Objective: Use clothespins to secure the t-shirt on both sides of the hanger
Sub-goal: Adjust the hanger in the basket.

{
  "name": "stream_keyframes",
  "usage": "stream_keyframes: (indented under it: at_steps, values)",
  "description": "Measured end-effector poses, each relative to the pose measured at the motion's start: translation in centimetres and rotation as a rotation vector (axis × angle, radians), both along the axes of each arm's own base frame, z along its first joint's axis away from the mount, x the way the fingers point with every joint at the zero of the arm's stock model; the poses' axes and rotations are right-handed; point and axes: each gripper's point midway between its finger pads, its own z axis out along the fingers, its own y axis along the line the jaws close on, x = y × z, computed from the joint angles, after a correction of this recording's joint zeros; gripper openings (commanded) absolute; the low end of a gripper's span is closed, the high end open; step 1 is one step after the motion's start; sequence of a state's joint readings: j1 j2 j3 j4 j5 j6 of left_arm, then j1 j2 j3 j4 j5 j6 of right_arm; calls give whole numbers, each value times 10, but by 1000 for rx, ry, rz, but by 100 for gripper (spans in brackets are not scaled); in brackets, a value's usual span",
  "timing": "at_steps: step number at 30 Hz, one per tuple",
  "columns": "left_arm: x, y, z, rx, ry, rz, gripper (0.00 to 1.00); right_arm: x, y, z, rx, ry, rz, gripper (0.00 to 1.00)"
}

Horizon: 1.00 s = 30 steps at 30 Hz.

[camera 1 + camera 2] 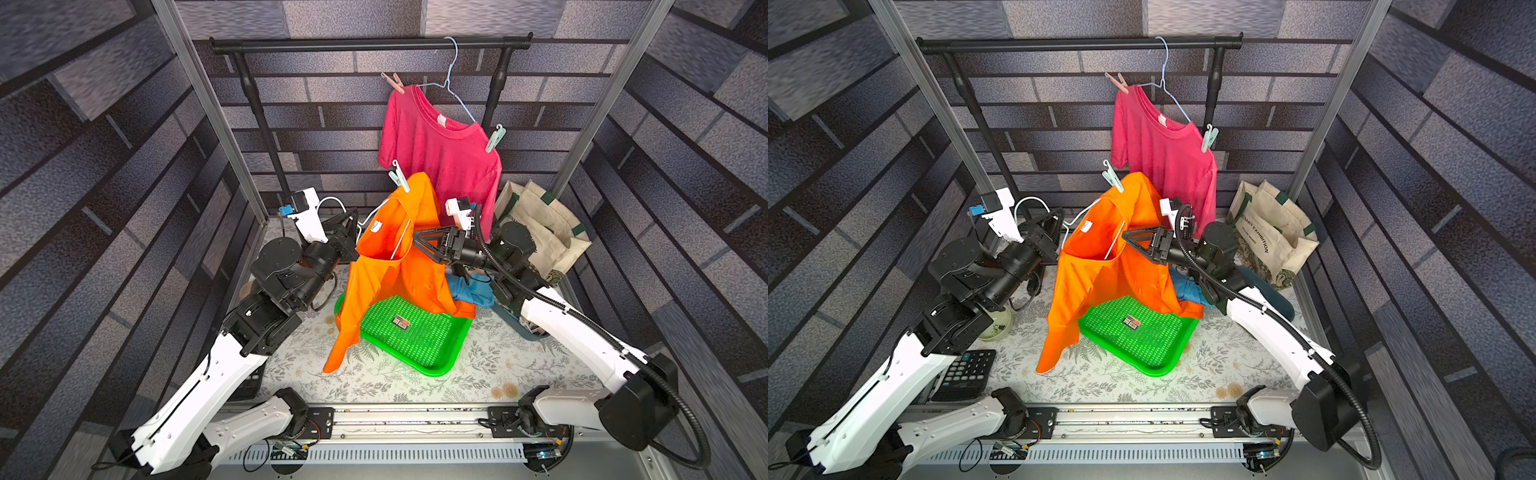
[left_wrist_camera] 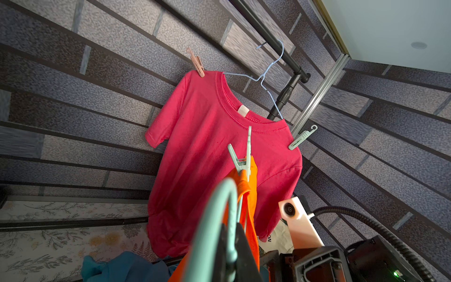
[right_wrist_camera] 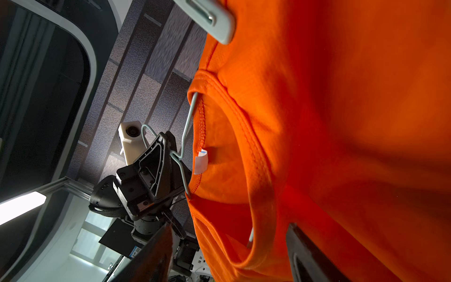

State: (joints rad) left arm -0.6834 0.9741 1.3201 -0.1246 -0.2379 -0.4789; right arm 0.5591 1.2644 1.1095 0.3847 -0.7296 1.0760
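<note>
white arms (image 1: 195, 390) with black joints (image 1: 282, 266), one trailing a ribbed black cable (image 2: 380, 225).

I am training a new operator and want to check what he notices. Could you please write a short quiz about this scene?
1. True or false: the red t-shirt has a clothespin on each shoulder.
2. Which hand grips the mint hanger of the orange t-shirt? A) left hand B) right hand C) neither
3. How many clothespins hold the orange t-shirt?
Key: 1 true (pink clothespin, mint clothespin); 2 A; 3 one, the raised-shoulder clothespin.
</note>
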Motion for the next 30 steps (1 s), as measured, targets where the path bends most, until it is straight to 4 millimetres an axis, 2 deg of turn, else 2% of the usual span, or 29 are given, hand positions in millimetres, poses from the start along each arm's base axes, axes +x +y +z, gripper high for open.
stream_keyframes:
  at_steps: [3, 5, 7, 10, 14, 19, 21, 22, 25, 26, 30]
  values:
    - [6, 12, 1, -9, 6, 78, 0, -13, -3, -4, -61, -27, -39, 75]
    - [10, 22, 0, -12, 17, 144, 0, -27, 0, -11, -112, -42, -49, 69]
    - [15, 32, -1, -13, 28, 211, 0, -41, 7, -20, -165, -57, -44, 67]
    - [25, 44, -4, -13, 47, 315, 0, -67, 27, -37, -258, -90, -10, 68]
    - [41, 52, -13, 6, 79, 434, 0, -100, 67, -53, -363, -165, 69, 72]
    - [60, 58, -21, 34, 111, 566, 0, -123, 102, -74, -450, -253, 118, 73]
    - [65, 60, -23, 45, 124, 605, 0, -125, 112, -81, -481, -279, 115, 65]
    - [66, 61, -24, 50, 130, 622, 0, -124, 117, -85, -495, -289, 108, 57]
    - [68, 65, -23, 55, 142, 659, 0, -120, 126, -96, -536, -313, 85, 10]
    - [69, 65, -22, 54, 143, 666, 0, -119, 127, -100, -549, -318, 77, 3]
    - [69, 72, -16, 31, 147, 700, 0, -113, 128, -106, -579, -332, 33, 0]
